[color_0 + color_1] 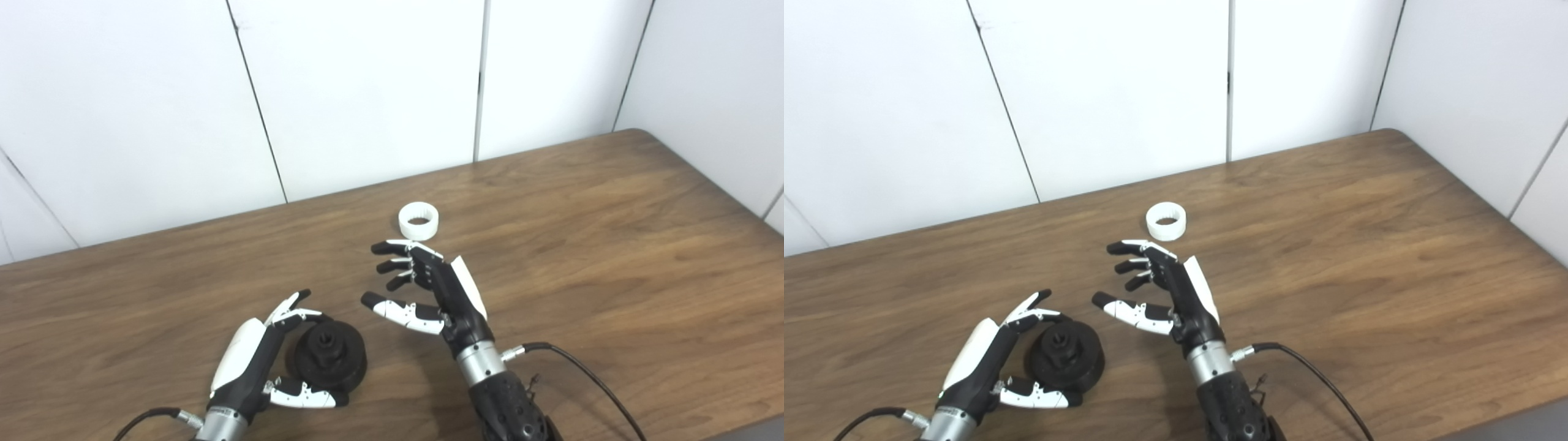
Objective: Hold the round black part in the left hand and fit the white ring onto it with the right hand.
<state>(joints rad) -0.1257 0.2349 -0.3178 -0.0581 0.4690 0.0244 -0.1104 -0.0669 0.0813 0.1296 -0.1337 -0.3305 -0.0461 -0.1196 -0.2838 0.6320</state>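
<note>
White wall panels back a brown wooden table [612, 245]. Near frame centre the white ring [419, 220] lies flat, bore up, just beyond the fingertips of the right hand [429, 291], which is spread and empty. At lower left the left hand [269, 361] cups the round black part [329, 358], seemingly without clamping it.

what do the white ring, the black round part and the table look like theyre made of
White ring: probably plastic, matte, with fine ridges around its inner wall; possibly 3D-printed.
Black round part: likely matte plastic too, dull with no metallic glint, though the look leaves it open.
Table: brown wood grain with a soft sheen; solid wood or laminate cannot be told.
</note>
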